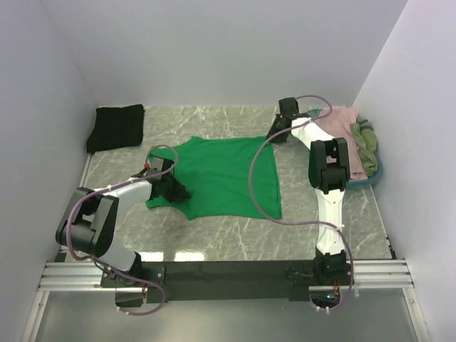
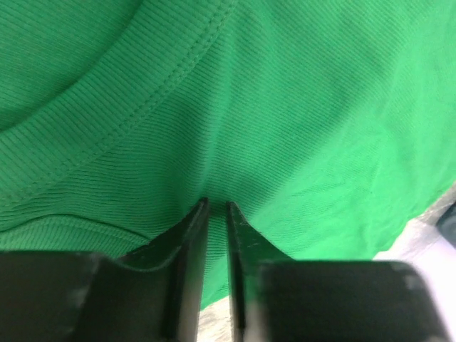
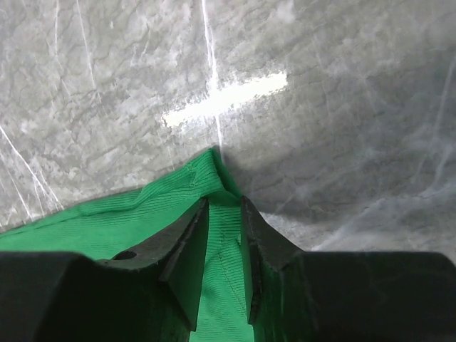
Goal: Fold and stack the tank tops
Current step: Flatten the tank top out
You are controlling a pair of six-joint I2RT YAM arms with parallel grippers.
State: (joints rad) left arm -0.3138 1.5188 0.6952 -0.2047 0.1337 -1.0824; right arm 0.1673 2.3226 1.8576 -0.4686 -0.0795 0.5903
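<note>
Folding the green tank top (image 1: 224, 174), mid-frame. The left gripper (image 2: 216, 206) and right gripper (image 3: 224, 203) each have jaws opening at its edge.

light: bright, even | glare: streak on table (image 3: 224, 103) | wrist views: foreground soft

1. Four tops: green top (image 1: 228, 174) centre, black top (image 1: 115, 127) upper left, pink top (image 1: 336, 120) and olive top (image 1: 365, 142) right.
2. One basket (image 1: 375, 173), right edge.
3. Two arms: left arm (image 1: 121, 192), right arm (image 1: 329, 171).
</note>
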